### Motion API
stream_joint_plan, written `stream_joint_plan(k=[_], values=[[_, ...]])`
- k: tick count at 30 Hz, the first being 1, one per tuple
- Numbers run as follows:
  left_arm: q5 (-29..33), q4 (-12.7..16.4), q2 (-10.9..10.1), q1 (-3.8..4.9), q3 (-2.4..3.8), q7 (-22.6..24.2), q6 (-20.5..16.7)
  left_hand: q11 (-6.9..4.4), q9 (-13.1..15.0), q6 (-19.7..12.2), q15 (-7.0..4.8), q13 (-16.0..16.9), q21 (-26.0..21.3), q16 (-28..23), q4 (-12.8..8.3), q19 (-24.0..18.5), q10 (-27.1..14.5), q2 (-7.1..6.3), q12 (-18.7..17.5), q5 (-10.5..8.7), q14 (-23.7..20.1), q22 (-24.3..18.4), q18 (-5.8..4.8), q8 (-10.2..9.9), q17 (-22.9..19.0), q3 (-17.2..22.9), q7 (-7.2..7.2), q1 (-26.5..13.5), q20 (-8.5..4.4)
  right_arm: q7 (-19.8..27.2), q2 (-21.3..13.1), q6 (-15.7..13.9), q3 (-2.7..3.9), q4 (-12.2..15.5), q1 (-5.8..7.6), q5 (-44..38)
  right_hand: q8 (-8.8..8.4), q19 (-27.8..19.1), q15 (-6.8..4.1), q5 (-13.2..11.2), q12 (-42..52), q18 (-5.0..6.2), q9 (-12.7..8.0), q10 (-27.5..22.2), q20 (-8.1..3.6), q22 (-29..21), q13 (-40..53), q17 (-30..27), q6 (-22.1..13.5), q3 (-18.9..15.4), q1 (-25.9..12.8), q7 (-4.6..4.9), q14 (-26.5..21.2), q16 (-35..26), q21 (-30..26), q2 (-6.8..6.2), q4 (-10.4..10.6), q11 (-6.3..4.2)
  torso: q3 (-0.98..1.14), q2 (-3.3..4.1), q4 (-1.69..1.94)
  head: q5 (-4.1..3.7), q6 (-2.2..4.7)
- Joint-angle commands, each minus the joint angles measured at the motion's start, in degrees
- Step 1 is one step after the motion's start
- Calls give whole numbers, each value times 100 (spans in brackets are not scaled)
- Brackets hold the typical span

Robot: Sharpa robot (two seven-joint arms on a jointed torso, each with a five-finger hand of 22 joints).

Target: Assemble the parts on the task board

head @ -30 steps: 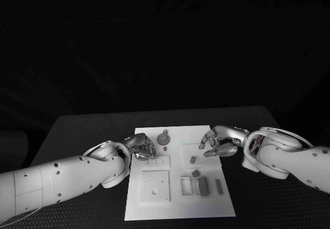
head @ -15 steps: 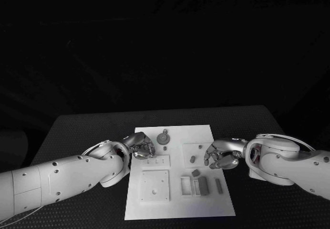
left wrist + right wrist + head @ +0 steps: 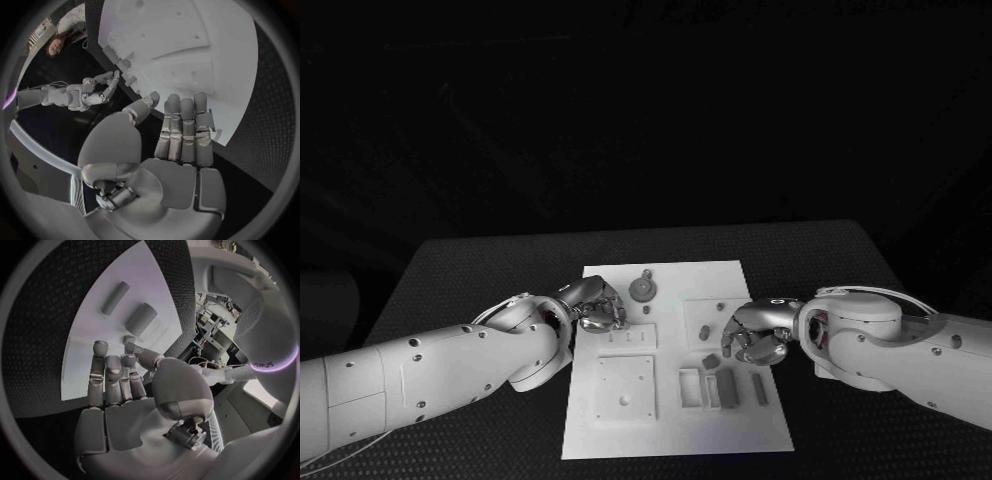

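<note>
head view: board (image 3: 678,400) sits mid-table, long axis running 12 to 6. left hand (image 3: 593,306) hangs over its 9 o'clock edge, fingers curled, can't tell from here if anything is in them. right hand (image 3: 759,334) is over the 3 o'clock side, raised well above the table, fingers bent toward a small part (image 3: 710,360) just beside them; contact can't be told. round part (image 3: 643,290) lies near 12, upright parts (image 3: 726,390) stand in a row toward 5, a square block (image 3: 626,390) toward 7. left wrist view: left hand (image 3: 181,135) has fingers straight and together, thumb apart, nothing in the palm, so released; board (image 3: 187,55) lies beyond the fingertips. right wrist view: right hand (image 3: 119,380) likewise flat and empty over the board (image 3: 119,330), two oblong parts (image 3: 140,317) ahead of the fingertips. judgement: some parts look seated, some loose, so roughly midway; next is probably a pick on the right side, not yet started.
</note>
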Motion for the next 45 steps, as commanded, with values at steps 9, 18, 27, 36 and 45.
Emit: stream_joint_plan(k=[9,18,27,36,45], values=[[84,16,-6,4,4,96,11,3,-6,-59,30,-14,-37,-41,-17,3,-41,1,-43,-19,-6,-7,82,23,-12,-18,8,36,60,-12,216,-164,-32,-210,-76,-637,4,-53,-31,-2,-12,32,-6,4,-13,132,26,-42,-22,83,-82,2,-30,52,55,-59,5,-37,3,5,-7,33,-36],[85,21,-13,4,4,91,36,5,-8,-63,33,-16,-43,-43,-8,3,-43,4,-48,-19,-8,-8,83,23,-14,-24,10,29,63,31,359,-68,-45,-343,-144,-639,34,-63,-31,-4,-22,32,1,7,-13,130,39,-65,17,108,-100,4,-42,67,68,-49,6,-35,2,1,-4,41,-63],[86,24,-14,4,4,89,35,7,-9,-66,35,-19,-48,-45,-1,2,-44,6,-51,-19,-11,-9,85,22,-16,-27,11,27,66,78,474,-50,-57,-495,-179,-642,46,-69,-30,-4,-27,32,2,6,-13,130,47,-76,32,119,-109,5,-49,77,74,-44,5,-34,-2,-1,0,47,-81],[87,26,-16,4,4,86,37,8,-10,-69,37,-21,-52,-47,6,2,-44,14,-54,-19,-13,-9,86,22,-17,-28,12,25,67,133,606,-59,-59,-532,-208,-630,48,-75,-29,-5,-30,32,1,2,-12,129,54,-83,31,126,-117,6,-56,84,77,-37,7,-33,-3,0,-4,65,-98],[87,30,-19,4,5,82,55,8,-11,-71,38,-22,-56,-48,10,1,-45,17,-57,-19,-14,-9,88,23,-18,-29,12,26,69,152,748,-202,-59,-617,-220,-634,43,-85,-29,-6,-36,32,-6,-7,-7,128,66,-96,13,135,-134,-3,-70,97,83,-32,8,-39,-4,0,-1,68,-107]])
